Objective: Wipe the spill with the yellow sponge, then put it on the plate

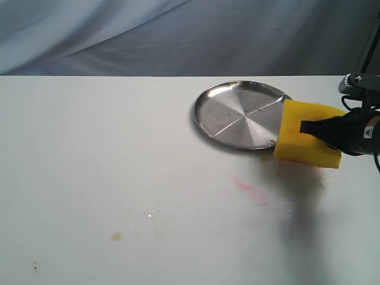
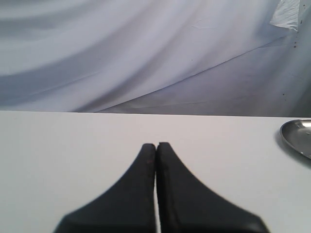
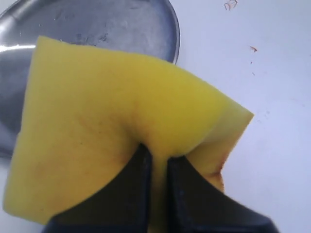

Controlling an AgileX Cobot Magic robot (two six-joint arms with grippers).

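So the right gripper (image 3: 155,154) is pinching the yellow sponge (image 3: 97,116) hard. The jaws are sitting nearly together and the foam is bulging up around them, so that's a solid grip on one edge of the block. In the exterior view the sponge is hanging in the air with its far end overlapping the right rim of the plate (image 1: 237,113), and it's throwing a soft shadow on the table (image 1: 89,148) underneath. It isn't resting on the metal yet as far as I can tell.

The left gripper (image 2: 156,145) is just idling with its fingers pressed shut on nothing, hovering high over bare tabletop well off to the side.

Moving further out, the spill (image 1: 151,212) is still there. I'm seeing a few wet glints, a pink smear (image 1: 249,190) closer to the plate and a small tan droplet (image 1: 116,236) off to the left.

My read is that the wiping part is still to be done and the arm is bringing the sponge to the spill. The next move is calling for carrying the sponge toward the front, away from the dish, and lowering it toward the spill, still gripped. If it lets go where it is now, I'd guess the block tips off the rim onto the table.
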